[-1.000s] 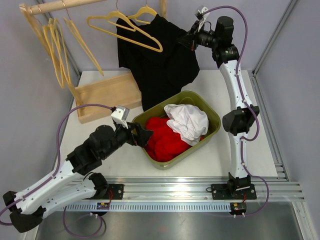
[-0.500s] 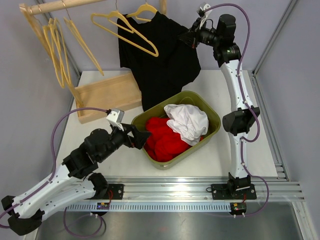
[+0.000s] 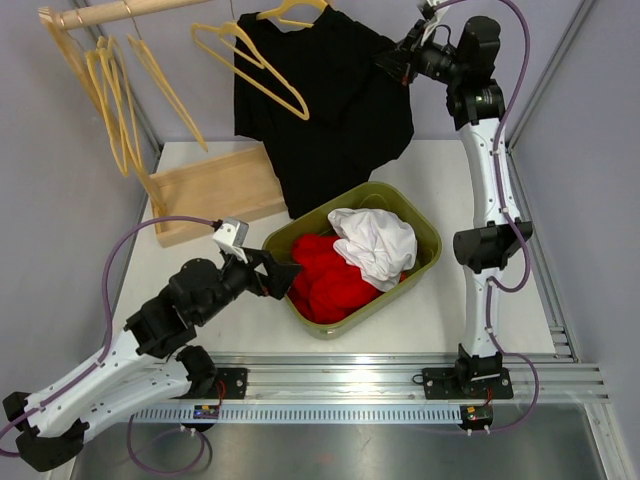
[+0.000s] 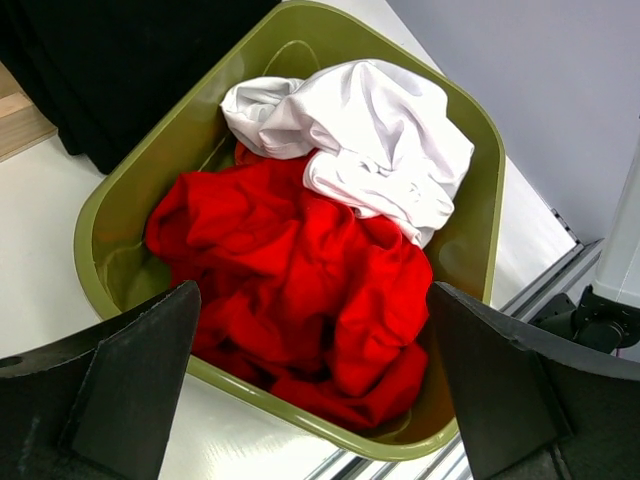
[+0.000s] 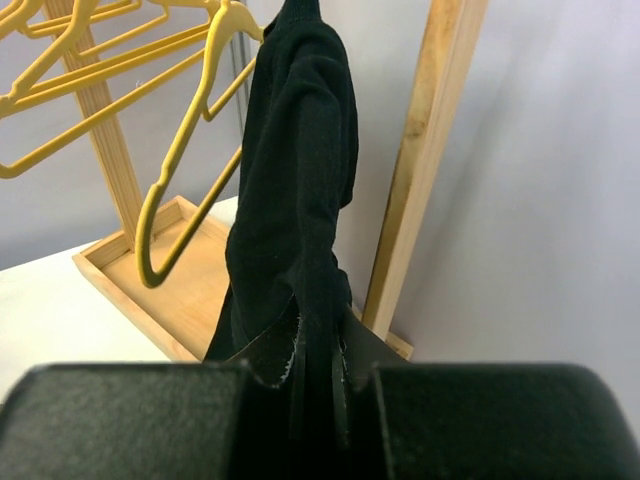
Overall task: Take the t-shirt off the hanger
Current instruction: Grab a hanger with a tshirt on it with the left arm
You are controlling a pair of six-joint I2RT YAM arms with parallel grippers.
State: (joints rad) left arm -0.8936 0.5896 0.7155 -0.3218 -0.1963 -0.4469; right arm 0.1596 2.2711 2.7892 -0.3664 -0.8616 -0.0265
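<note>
Higher than a second ago, my right gripper point(image 5: 318, 372) pinches the black t-shirt point(image 3: 330, 110); I'd pull sideways off the yellow hanger point(image 3: 280, 13) while my left gripper point(image 4: 312, 330) gapes.

"Where did the black t-shirt point(image 3: 325, 110) hang, taking the green bin point(image 3: 428, 232) as the mark?"

"Behind it, from a yellow hanger point(image 3: 290, 10), with its hem reaching the bin's far rim."

"And the right gripper point(image 3: 393, 62)?"

"High up behind the bin, pinched on the shirt's right shoulder."

"The left gripper point(image 3: 285, 275)?"

"Just beside the bin's left wall, jaws spread wide, holding nothing."

"Inside the bin?"

"A red cloth point(image 3: 325, 280) lay toward the left, and a white cloth point(image 3: 378, 245) was piled on it toward the right."
</note>
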